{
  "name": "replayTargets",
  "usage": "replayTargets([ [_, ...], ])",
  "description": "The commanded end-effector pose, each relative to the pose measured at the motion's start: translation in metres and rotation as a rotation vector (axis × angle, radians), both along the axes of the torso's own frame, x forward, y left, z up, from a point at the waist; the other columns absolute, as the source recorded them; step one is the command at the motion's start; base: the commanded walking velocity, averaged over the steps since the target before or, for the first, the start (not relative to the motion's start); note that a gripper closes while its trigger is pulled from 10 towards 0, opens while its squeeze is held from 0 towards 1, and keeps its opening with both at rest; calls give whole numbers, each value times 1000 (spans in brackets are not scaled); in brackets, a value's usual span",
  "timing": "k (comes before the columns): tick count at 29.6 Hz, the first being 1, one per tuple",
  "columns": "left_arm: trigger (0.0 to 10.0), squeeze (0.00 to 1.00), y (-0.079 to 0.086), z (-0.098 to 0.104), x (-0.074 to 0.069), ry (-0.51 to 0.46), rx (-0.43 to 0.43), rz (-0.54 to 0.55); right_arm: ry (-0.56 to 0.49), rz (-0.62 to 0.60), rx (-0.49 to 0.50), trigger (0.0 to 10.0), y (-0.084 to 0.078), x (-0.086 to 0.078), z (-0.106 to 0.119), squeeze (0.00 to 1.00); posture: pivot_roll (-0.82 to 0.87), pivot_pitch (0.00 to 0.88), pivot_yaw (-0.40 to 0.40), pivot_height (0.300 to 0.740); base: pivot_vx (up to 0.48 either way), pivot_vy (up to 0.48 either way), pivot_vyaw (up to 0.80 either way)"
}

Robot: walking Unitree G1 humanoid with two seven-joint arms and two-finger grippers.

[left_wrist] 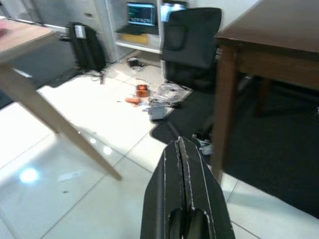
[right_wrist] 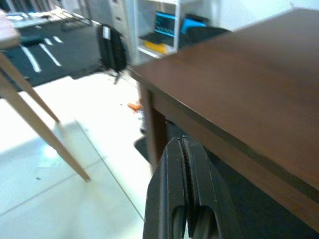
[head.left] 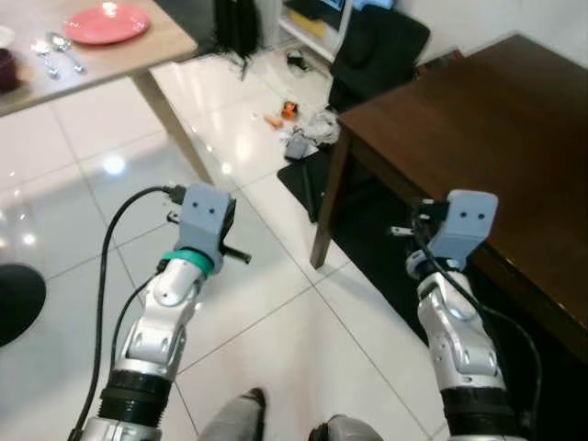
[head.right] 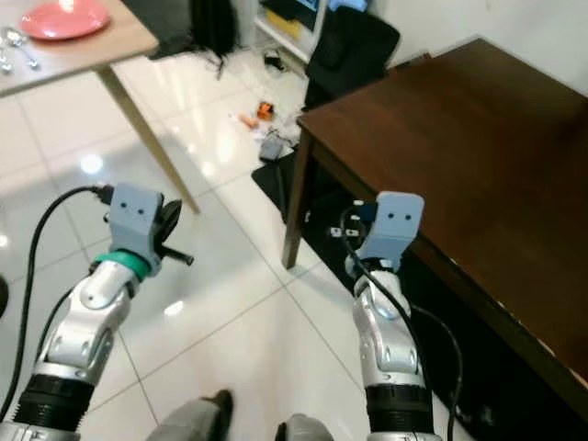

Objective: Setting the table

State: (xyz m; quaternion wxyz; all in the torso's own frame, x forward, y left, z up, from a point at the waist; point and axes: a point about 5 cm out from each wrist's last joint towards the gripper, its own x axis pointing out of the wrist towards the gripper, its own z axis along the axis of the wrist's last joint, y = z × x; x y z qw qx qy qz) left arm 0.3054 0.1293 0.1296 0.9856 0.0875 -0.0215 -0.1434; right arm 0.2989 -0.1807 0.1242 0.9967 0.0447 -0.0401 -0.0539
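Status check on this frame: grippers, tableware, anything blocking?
Left gripper and right gripper shut, empty, raised over floor. Pink plate and spoons on light table; dark table bare. Floor clutter beside black chair.

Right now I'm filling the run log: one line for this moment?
left gripper shut, empty | right gripper shut, empty | pink plate, spoons on light table | dark table bare

Closed right gripper (right_wrist: 187, 149) beside dark table (right_wrist: 239, 84)

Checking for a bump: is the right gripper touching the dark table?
Apart. In the right wrist view the shut right gripper points below the dark table edge, with open space between.
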Motion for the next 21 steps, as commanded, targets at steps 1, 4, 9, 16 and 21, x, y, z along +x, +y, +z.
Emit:
replayTargets([
  [1, 10000, 0, 3, -4, 0, 19, 14, 18, 18, 4, 10, 10000, 1, -2, -5, 0, 26, 0, 15, 740, 0, 0, 800],
  [4, 10000, 0, 3, -4, 0, 19, 14, 18, 18, 4, 10, 10000, 1, -2, -5, 0, 26, 0, 15, 740, 0, 0, 800],
  [9, 10000, 0, 6, -4, 2, 14, 20, 46, 15, 12, 14, 10000, 3, -1, -4, 0, 27, 0, 16, 740, 0, 0, 796],
  [16, 10000, 0, 6, -4, 2, 14, 20, 46, 15, 12, 14, 10000, 3, -1, -4, 0, 27, 0, 16, 740, 0, 0, 794],
  [21, 10000, 0, 13, 0, 6, -1, 24, 98, 3, 16, 16, 10000, 3, 0, -1, 0, 30, 0, 16, 740, 0, 0, 800],
])
